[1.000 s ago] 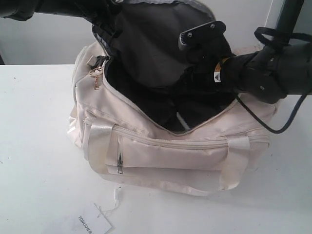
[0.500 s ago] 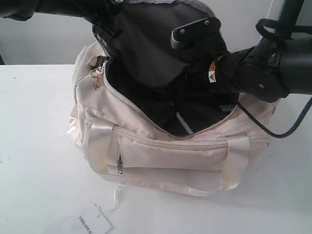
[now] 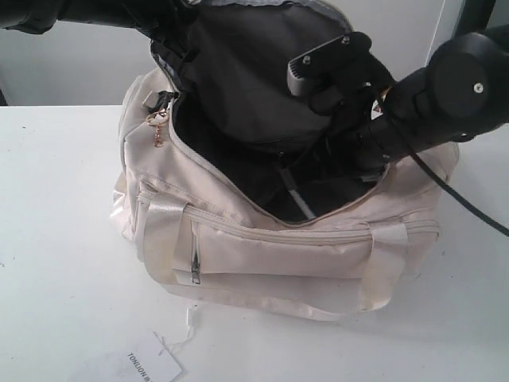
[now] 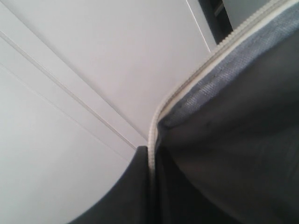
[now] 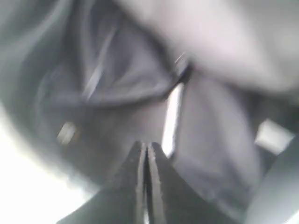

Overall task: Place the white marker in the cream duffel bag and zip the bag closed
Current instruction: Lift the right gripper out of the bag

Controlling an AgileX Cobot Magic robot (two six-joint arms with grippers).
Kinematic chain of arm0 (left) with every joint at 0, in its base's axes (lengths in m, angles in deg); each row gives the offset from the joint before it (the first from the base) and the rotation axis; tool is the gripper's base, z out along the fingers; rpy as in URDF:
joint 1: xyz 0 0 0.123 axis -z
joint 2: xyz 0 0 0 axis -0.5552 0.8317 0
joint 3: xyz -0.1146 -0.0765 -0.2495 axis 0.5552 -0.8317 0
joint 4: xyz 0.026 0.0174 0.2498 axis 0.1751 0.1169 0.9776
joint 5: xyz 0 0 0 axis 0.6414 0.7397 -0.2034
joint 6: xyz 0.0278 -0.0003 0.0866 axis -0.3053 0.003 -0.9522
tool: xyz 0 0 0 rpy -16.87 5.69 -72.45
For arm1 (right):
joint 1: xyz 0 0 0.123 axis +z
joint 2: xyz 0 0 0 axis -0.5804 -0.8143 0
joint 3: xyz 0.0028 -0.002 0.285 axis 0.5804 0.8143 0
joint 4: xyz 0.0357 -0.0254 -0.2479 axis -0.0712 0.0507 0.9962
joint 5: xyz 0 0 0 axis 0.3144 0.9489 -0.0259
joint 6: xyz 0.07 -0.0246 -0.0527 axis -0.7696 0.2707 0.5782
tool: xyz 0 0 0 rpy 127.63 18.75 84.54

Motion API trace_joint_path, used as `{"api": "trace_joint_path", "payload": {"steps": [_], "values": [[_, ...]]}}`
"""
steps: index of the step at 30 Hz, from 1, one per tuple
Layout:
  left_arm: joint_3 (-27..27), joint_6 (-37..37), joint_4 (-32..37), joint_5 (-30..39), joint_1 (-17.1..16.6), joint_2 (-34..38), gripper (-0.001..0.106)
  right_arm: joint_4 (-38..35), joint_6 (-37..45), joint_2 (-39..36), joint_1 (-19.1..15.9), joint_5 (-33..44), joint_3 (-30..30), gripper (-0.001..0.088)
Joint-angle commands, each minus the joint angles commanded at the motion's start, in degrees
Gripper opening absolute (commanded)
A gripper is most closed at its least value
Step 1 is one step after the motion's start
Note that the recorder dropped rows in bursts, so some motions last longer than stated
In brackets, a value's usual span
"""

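Jaws together and empty, the right tool (image 5: 146,148) should lift clear of the cream duffel bag (image 3: 278,255), leaving the white marker (image 5: 172,116) just ahead undisturbed.

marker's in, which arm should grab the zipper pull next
Right, probably: its tool is shut, empty and free over the slim white marker inside the cream fabric duffel bag. The left arm seems to prop the flap, though the gold ring pull sits nearer it.
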Motion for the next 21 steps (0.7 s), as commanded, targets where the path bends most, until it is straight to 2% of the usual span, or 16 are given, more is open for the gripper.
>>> {"api": "trace_joint_path", "payload": {"steps": [5, 21], "values": [[0.0, 0.0, 0.0, 0.0, 0.0, 0.0, 0.000, -2.0, 1.1, 2.2, 0.0, 6.4, 0.0, 0.0000], [0.0, 0.0, 0.0, 0.0, 0.0, 0.0, 0.000, -2.0, 0.9, 11.1, 0.0, 18.8, 0.0, 0.0000]]}}
